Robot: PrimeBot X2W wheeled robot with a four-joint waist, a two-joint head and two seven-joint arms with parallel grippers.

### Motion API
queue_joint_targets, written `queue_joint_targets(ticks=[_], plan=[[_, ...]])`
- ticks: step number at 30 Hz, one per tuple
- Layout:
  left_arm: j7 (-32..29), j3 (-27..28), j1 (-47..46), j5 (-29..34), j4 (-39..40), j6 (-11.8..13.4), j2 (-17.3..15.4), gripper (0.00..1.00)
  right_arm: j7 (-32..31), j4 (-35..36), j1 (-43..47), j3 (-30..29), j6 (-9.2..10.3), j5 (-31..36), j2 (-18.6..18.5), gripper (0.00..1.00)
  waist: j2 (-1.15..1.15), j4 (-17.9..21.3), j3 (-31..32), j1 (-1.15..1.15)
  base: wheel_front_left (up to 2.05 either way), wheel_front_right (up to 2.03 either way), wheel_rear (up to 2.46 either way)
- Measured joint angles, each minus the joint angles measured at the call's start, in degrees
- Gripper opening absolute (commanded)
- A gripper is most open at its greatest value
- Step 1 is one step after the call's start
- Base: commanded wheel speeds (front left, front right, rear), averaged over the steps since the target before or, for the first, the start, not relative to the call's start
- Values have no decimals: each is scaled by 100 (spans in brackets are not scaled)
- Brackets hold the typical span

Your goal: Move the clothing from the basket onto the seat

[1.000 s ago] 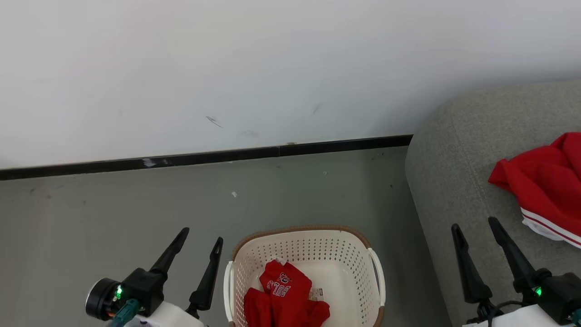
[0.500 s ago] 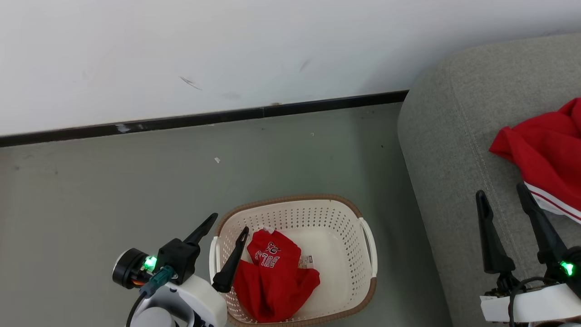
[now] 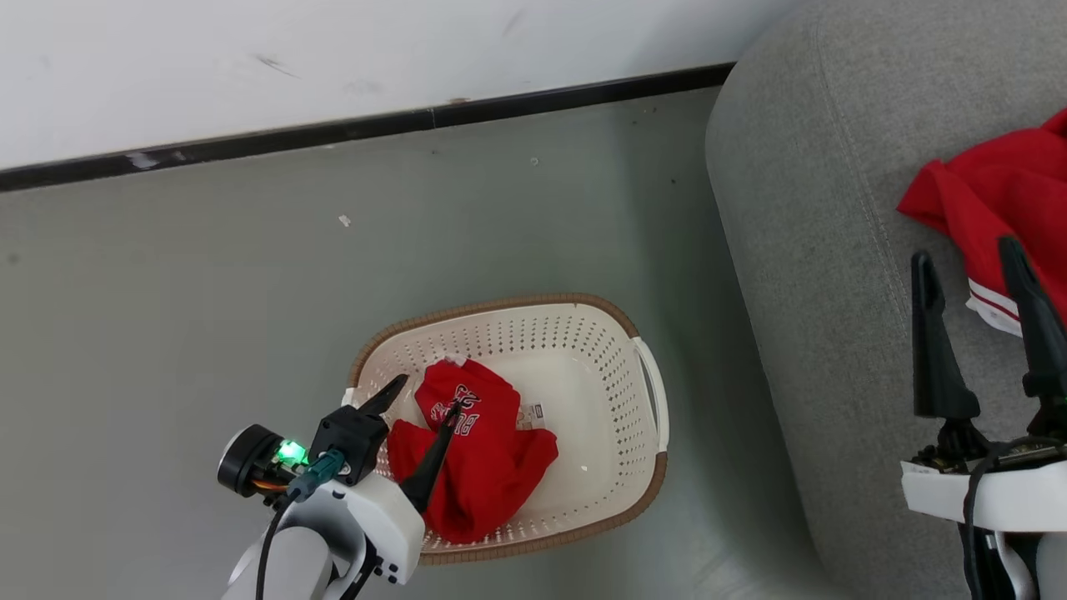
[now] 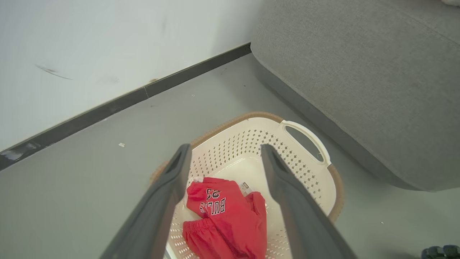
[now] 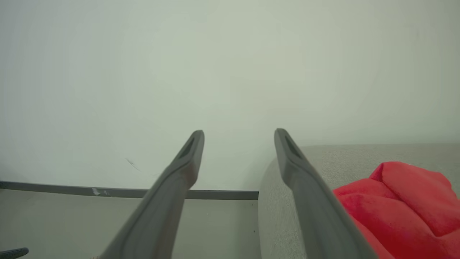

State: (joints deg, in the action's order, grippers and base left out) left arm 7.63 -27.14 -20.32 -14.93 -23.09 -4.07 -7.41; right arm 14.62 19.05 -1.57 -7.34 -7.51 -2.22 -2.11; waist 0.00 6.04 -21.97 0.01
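The left fingers (image 3: pixel 433 460) are spread as wide as they go and hold nothing. They hang over the 8 o'clock rim of the basket (image 3: pixel 542 333), tilted down and in at the jersey (image 3: pixel 492 454). Along that arm's own line of sight the cloth sits squarely between the two fingers. To my eye this is a line-up for a grab, open so the fabric can pass between them. Whether a tip is touching the cloth yet, I cannot tell.

The right fingers (image 3: pixel 935 358) are equally wide apart and empty. They hover over the seat (image 3: pixel 800 250), which lies at 3 o'clock from the basket, just beside a second red piece (image 3: pixel 992 192) with white stripe trim resting on the cushion. That arm looks parked out of the way.

The basket stands on the floor (image 3: pixel 208 292), near the seat but apart from it. The jersey lies on the basket's bottom, bunched toward the 8 o'clock side. It is a bright red crumpled heap, with white "BULLS" lettering and a dark "23" facing up. A small sticker (image 3: pixel 529 414) shows on the bare bottom beside it. The cloth looks soft and floppy, so I would expect it to droop and trail over the rim when lifted.
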Motion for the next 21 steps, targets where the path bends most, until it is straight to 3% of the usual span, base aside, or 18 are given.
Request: queue_joint_targets(ticks=[21], plan=[[22, -311, -836, 249, -1260, -114, 179, 100, 0, 87, -1224, 263, 0, -82, -10, 100, 0, 455, -1228, 0, 0, 0, 0]])
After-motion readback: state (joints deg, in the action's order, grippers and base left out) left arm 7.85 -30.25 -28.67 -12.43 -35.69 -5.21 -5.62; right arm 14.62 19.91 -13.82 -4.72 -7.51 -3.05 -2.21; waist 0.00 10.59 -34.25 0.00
